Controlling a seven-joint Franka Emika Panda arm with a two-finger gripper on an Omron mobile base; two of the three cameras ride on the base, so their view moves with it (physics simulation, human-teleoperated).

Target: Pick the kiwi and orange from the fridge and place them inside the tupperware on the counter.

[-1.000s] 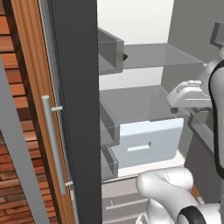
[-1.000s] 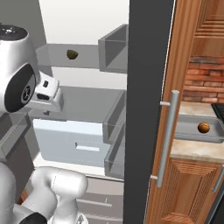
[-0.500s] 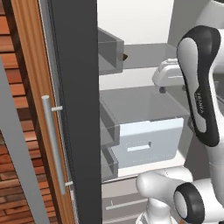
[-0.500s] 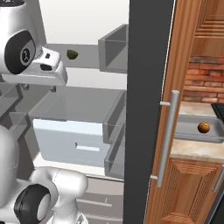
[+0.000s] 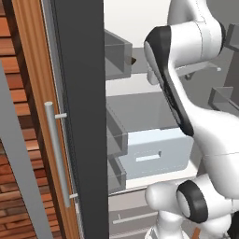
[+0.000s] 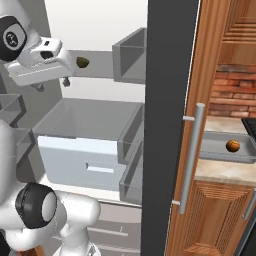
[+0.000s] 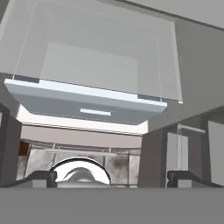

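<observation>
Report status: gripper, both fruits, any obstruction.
Gripper open, empty, inside fridge. Kiwi on upper shelf beside it. Orange already in tupperware. Nothing between gripper and kiwi.

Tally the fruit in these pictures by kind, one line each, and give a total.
Kiwi: 1, on the fridge shelf, beside the tool.
Orange: 1, in the tupperware on the counter.
Total: 2
</observation>
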